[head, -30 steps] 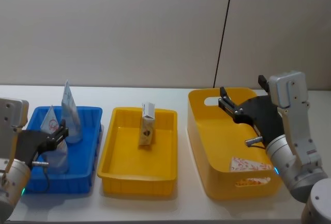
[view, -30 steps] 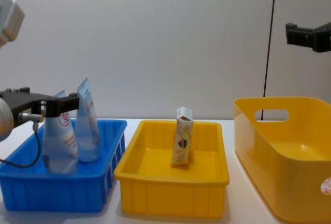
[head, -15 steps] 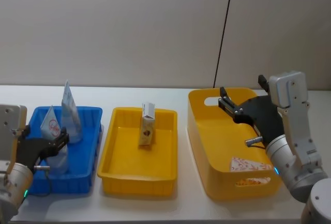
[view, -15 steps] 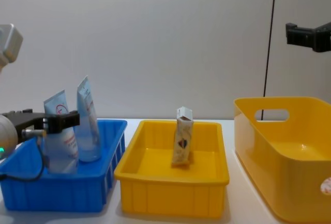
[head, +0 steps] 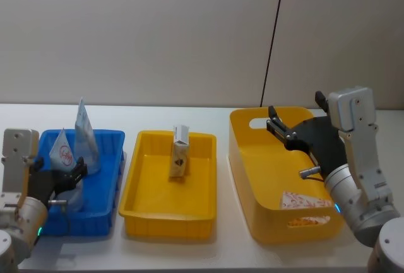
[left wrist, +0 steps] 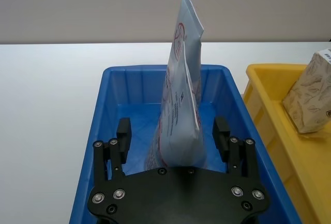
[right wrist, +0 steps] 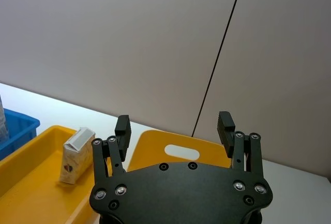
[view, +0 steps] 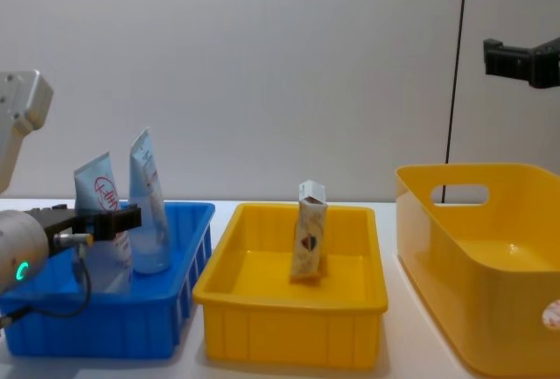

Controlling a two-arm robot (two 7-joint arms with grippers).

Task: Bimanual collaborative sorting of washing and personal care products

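Far left on the white counter: a rigid blue plastic bin, inner walls ribbed. Inside, two soft, translucent-white squeeze tubes standing upright, flat sealed ends up: the near tube with a red ring logo, the taller tube just behind it. At about the height of the bin's rim, the left gripper, black fingers spread wide either side of the near tube and clear of it (plain from the left wrist view, harder to judge from the head).

Centre: a shallow, glossy yellow tray. Near its back wall, a small paper carton, upright, top flap raised; from the chest view, a slight lean.

Right: a deep yellow bin, rounded corners, oval handle slot. At its near end, a flat white pack with red-orange print, lying down. High above this bin, the right gripper, fingers wide apart, holding nothing.
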